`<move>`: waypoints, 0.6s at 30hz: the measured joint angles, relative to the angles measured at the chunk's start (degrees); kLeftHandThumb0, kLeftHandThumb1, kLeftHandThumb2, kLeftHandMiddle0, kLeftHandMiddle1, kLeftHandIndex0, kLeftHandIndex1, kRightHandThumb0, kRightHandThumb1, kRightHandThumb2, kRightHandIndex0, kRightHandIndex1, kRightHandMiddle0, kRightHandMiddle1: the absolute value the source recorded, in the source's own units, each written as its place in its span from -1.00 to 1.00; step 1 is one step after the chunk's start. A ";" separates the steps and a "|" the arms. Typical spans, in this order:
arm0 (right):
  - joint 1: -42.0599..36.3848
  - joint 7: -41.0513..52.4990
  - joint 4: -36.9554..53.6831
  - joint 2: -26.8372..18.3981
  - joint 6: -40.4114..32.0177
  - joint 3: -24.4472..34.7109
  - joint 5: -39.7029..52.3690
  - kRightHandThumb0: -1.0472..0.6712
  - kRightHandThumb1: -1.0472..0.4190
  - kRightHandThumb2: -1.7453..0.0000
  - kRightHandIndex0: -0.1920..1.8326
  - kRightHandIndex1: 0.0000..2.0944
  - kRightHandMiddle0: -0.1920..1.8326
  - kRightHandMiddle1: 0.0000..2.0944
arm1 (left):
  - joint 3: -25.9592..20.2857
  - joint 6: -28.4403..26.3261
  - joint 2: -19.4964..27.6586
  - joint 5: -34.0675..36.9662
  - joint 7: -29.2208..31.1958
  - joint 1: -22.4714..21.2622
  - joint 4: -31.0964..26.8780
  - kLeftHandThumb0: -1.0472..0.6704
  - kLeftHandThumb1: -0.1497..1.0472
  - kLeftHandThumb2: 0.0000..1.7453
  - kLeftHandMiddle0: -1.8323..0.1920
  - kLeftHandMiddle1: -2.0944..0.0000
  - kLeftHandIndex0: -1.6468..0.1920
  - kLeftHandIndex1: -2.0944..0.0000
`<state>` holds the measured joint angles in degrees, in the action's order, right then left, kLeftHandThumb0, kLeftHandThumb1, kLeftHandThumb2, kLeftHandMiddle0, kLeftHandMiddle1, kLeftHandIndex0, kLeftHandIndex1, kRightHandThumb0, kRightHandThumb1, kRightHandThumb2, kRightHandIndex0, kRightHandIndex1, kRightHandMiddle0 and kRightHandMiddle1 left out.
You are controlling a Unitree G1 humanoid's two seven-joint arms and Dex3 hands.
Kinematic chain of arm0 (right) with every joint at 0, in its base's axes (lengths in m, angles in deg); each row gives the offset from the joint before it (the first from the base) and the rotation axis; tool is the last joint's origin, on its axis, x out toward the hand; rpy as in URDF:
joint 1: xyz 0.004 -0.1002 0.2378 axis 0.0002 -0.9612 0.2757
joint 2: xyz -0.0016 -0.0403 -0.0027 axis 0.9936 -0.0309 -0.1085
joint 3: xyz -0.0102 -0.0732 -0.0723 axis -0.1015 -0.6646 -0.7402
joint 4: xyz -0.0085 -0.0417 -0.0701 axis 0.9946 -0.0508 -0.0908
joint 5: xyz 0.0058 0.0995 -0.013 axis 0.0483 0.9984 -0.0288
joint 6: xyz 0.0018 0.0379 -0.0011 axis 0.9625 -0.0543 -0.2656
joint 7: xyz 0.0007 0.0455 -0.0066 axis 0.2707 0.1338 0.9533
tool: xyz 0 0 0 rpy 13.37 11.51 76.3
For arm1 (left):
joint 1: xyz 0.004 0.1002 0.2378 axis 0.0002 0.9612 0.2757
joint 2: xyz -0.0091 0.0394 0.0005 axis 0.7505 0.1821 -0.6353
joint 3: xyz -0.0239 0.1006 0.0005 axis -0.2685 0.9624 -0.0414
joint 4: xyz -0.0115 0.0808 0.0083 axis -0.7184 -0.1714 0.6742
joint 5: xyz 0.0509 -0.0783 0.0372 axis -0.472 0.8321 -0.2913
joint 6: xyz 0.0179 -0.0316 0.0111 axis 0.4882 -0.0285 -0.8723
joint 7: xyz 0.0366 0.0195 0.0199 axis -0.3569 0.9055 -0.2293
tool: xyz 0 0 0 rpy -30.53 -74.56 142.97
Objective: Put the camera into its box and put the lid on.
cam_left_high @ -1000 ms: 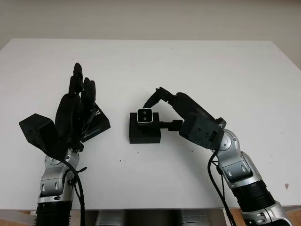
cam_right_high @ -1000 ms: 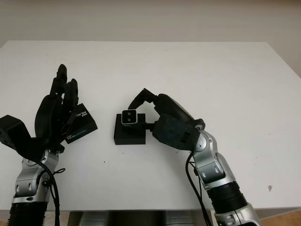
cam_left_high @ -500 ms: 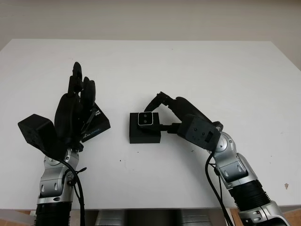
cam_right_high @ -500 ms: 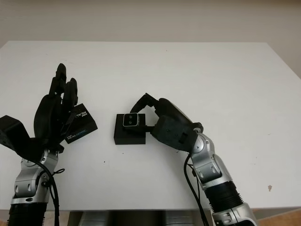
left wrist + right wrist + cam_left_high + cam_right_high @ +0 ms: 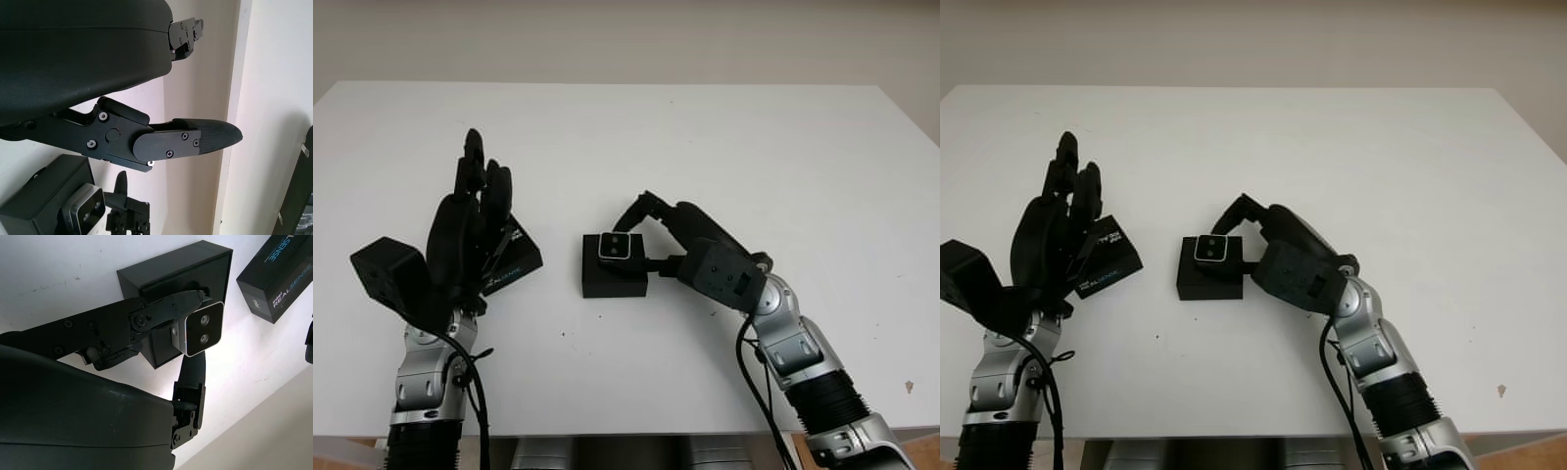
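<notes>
two fingers (image 5: 166,308) pinching camera (image 5: 615,246), over box (image 5: 615,277)

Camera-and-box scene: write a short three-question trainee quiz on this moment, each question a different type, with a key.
1. True or false: the lid is already on the box.
2. Which hand grips the camera? A) left B) right
3. Fill in: the camera is held over the ___.

Key: 1. False; the lid lies on the table behind the open left hand. 2. B, the right hand. 3. box.
</notes>
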<state>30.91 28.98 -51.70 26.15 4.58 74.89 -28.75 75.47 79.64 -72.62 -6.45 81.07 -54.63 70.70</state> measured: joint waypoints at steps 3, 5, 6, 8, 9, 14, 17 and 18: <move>0.01 0.85 0.00 -0.10 -0.03 0.02 0.18 -0.26 -1.00 0.85 -0.72 -0.95 -0.58 0.79 | 0.00 0.00 0.00 -0.01 -0.09 0.01 0.00 -0.64 1.00 -0.45 1.00 1.00 1.00 1.00; 0.03 1.24 0.00 -0.24 0.01 0.01 0.12 -0.26 -1.00 0.86 -0.71 -0.95 -0.57 0.78 | 0.00 0.00 0.00 -0.01 -0.10 0.03 -0.01 -0.64 1.00 -0.45 1.00 1.00 1.00 1.00; 0.07 1.44 0.00 -0.35 0.11 -0.01 0.02 -0.26 -1.00 0.86 -0.71 -0.95 -0.57 0.78 | 0.00 -0.01 0.00 -0.01 -0.09 0.04 -0.04 -0.64 1.00 -0.44 1.00 1.00 1.00 1.00; 0.32 2.05 0.00 -0.77 0.29 -0.19 -0.27 -0.26 -1.00 0.86 -0.71 -0.95 -0.57 0.79 | 0.01 -0.02 0.00 -0.01 -0.08 0.06 -0.18 -0.64 1.00 -0.44 1.00 1.00 1.00 1.00; 0.46 2.38 0.00 -0.99 0.39 -0.30 -0.43 -0.25 -1.00 0.86 -0.70 -0.95 -0.58 0.79 | 0.01 -0.02 0.00 -0.02 -0.09 0.07 -0.29 -0.64 1.00 -0.44 1.00 1.00 1.00 1.00; 0.91 3.78 -0.02 -1.92 0.72 -0.70 -1.00 -0.27 -1.00 0.86 -0.70 -0.95 -0.59 0.82 | 0.00 -0.05 0.00 0.02 -0.18 0.07 -0.68 -0.63 1.00 -0.45 1.00 1.00 1.00 1.00; 1.30 5.02 -0.01 -2.55 0.79 -0.81 -1.18 -0.39 -1.00 0.86 -0.79 -0.97 -0.81 0.47 | 0.00 -0.04 0.00 0.01 -0.18 0.08 -0.68 -0.64 1.00 -0.45 1.00 1.00 1.00 1.00; 1.44 5.81 0.01 -2.94 0.79 -0.94 -1.28 -0.44 -1.00 0.88 -0.85 -0.98 -0.85 0.23 | 0.00 -0.04 0.00 0.00 -0.18 0.08 -0.68 -0.64 1.00 -0.45 1.00 1.00 1.00 1.00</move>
<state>32.35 34.79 -51.69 23.22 5.36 73.94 -30.03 75.47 79.60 -72.62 -6.46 80.89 -54.55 70.02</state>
